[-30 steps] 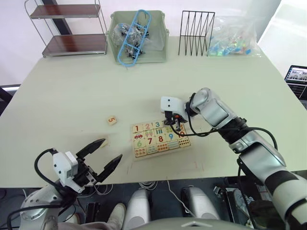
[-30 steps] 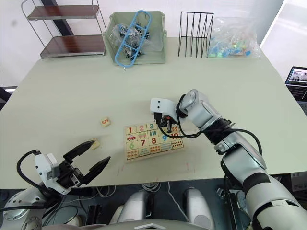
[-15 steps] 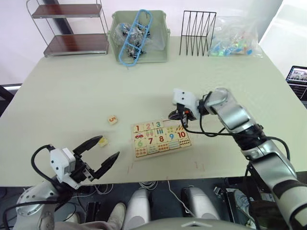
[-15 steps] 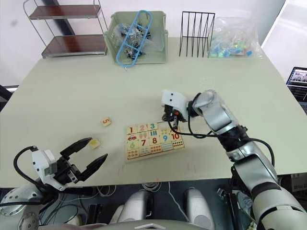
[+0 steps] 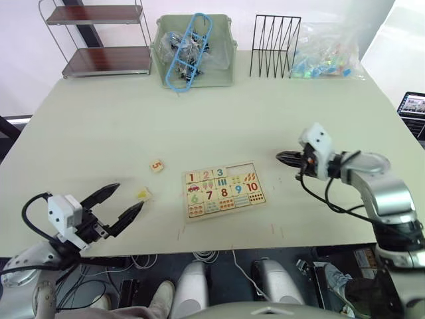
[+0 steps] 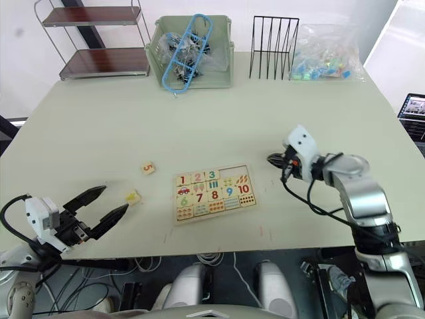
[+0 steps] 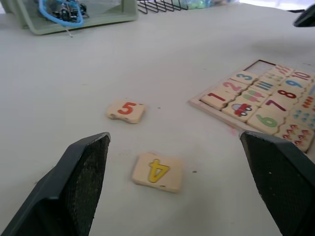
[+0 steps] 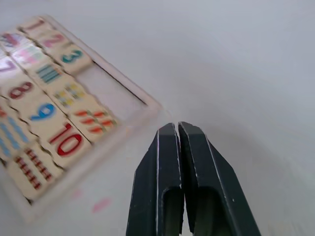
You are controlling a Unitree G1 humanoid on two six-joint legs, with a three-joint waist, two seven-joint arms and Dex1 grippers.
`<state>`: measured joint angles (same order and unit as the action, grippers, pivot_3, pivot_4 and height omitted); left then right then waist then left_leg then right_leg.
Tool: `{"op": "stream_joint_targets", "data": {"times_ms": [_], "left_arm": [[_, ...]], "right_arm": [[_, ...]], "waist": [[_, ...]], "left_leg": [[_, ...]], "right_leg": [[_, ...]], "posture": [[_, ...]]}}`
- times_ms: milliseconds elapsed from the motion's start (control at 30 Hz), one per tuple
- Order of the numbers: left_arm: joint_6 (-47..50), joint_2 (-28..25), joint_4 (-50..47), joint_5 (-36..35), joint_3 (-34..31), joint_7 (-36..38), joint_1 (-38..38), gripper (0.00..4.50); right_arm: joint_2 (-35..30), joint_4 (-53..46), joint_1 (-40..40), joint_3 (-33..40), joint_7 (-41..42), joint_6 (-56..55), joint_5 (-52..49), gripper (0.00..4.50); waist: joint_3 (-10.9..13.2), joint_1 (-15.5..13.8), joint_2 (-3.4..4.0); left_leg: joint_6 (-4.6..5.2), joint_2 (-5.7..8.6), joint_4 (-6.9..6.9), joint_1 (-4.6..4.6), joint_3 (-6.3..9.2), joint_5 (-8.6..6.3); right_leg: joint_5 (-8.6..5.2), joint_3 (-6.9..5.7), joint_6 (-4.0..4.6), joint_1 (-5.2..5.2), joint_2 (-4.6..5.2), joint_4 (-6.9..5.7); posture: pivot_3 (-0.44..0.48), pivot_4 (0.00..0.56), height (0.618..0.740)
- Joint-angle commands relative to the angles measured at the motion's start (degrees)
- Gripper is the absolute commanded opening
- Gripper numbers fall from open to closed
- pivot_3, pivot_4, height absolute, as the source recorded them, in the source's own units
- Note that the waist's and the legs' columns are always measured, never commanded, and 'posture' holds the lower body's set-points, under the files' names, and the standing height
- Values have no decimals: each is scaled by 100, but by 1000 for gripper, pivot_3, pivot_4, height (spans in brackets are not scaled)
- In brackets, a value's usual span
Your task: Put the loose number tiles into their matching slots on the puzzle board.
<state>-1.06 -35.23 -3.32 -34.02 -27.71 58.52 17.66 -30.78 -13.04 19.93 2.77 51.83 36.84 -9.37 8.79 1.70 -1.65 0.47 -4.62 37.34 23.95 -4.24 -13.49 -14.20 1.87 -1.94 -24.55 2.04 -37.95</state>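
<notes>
Right gripper [image 5: 281,157] has withdrawn off the puzzle board [image 5: 224,187]; fingers pressed together.

Pale matt wooden puzzle board [image 5: 224,191] and tiles on a smooth matt table [image 5: 99,126]; black wire rack [image 5: 274,45].

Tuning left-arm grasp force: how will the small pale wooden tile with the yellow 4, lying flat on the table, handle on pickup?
The small pale wooden tile with the yellow 4 looks stiff and probably light: thin, solid wood. Lying flat on the table, it won't roll or tip, but a side push would likely slide it. Its low edges offer little to pinch, so the open left gripper may slip off.
</notes>
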Motion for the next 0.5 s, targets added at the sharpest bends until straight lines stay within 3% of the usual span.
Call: {"op": "stream_joint_targets", "data": {"times_ms": [33, 233, 433, 467, 500], "left_arm": [[-40, -113, 223, 70, -188, -64, -106, 4500], [-72, -229, 761, 188, -247, 25, -256, 4500], [-167, -282, 1061, 384, -284, -34, -301, 4500], [-251, -284, 1115, 451, -305, -58, -300, 4500], [-317, -283, 1154, 483, -318, -40, -280, 4500]], "right_arm": [[88, -435, -717, 836, -475, -696, -246, 94], [161, -363, -2030, 1669, -648, -1788, -550, 94], [245, -24, -2980, 2157, -321, -2494, -1139, 94], [312, 22, -3135, 2252, -273, -2597, -1281, 589], [361, 70, -3298, 2323, -221, -2730, -1382, 783]], "waist": [[0, 1, 0], [-1, 20, -1], [-2, 31, -3], [-2, 28, -4], [-2, 26, -4]], "left_leg": [[0, 0, -1, 0, 0, 0], [0, 0, 0, -7, -2, 0], [0, 0, 4, -22, -3, 0], [0, 0, 5, -22, -2, 0], [0, 0, 5, -23, -1, 0]], "right_leg": [[0, 0, -1, 0, 0, 0], [10, 7, -19, 3, -2, -2], [-1, 11, -2, 17, -2, -1], [-1, 11, -2, 18, -2, -2], [-1, 11, -2, 19, -2, -2]], "posture": [[0, 150, 740], [0, 150, 740], [0, 150, 740], [0, 150, 740], [0, 150, 740]]}}
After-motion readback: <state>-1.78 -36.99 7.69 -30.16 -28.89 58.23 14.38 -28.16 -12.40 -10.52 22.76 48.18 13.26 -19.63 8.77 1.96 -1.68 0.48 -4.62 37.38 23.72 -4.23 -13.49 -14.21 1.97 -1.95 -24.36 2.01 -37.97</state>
